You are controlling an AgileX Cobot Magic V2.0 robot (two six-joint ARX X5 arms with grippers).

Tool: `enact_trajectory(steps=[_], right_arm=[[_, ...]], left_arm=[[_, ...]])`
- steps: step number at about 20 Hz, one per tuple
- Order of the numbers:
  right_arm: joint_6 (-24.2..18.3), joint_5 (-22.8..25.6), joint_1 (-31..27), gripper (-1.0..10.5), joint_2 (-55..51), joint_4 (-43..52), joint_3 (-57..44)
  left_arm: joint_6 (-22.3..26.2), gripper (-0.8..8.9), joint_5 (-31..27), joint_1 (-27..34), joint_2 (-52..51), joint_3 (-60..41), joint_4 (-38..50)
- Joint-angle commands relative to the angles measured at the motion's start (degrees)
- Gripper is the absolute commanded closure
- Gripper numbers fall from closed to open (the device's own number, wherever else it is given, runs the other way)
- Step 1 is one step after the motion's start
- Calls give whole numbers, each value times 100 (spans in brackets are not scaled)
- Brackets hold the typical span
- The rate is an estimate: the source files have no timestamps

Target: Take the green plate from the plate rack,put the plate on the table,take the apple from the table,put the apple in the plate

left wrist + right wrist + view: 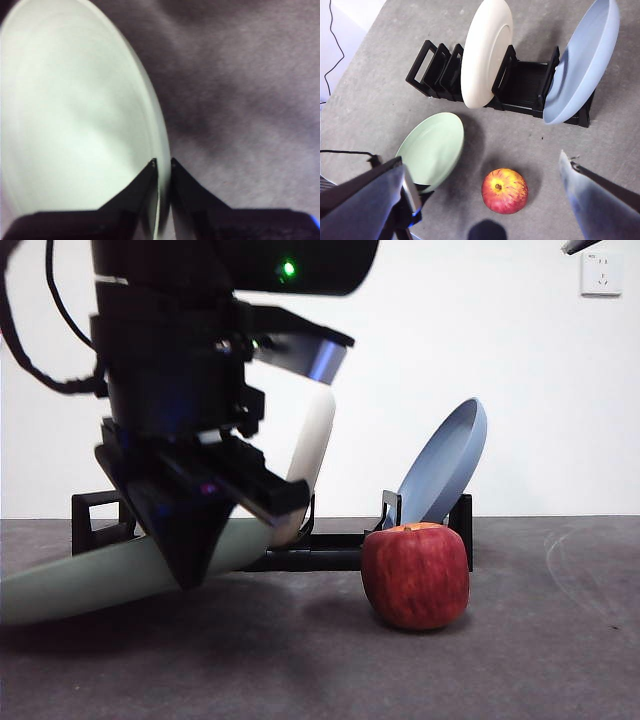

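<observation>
Locate the green plate (pixel 90 580) at the lower left of the front view. It is out of the plate rack (pixel 300 545) and tilted, one edge raised where the left gripper (pixel 162 165) clamps its rim between both jaws. In the front view the low edge runs off the left of the frame, so you cannot tell from there whether it touches the table (pixel 520 640).

Judge the current step as lowering the plate to the table; the apple (pixel 416 575) is untouched, standing at centre right in front of the rack.

Watch for these faults:
- The grip is on the thin rim only. A smooth, wide plate can pivot or slip in the jaws if you release it while it is tilted.
- A flat plate may land near the apple and nudge it, since the right wrist view shows them only a short way apart.

The right gripper (pixel 485 200) hangs high above the table with its jaws spread wide and holding nothing.

Use the right wrist view for layout: it shows the plate, the apple, the cream plate (pixel 485 50) and the blue plate (pixel 582 60) from above, which the front view compresses. The left wrist view alone shows the jaw contact on the rim.
</observation>
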Motion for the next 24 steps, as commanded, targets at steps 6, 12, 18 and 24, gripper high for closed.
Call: enact_trajectory(steps=[6, 12, 18, 24], right_arm=[[-68, 0, 4, 384, 17, -20, 28], [-107, 0, 4, 383, 17, -133, 28], [-105, 0, 4, 384, 17, -136, 28], [-111, 0, 4, 383, 17, -140, 28]], left_arm=[[-146, 826, 1235, -4, 173, -55, 142], [-144, 809, 1281, -2, 173, -57, 122], [-170, 675, 1274, 55, 173, -55, 129], [-168, 548, 1272, 205, 170, -50, 170]])
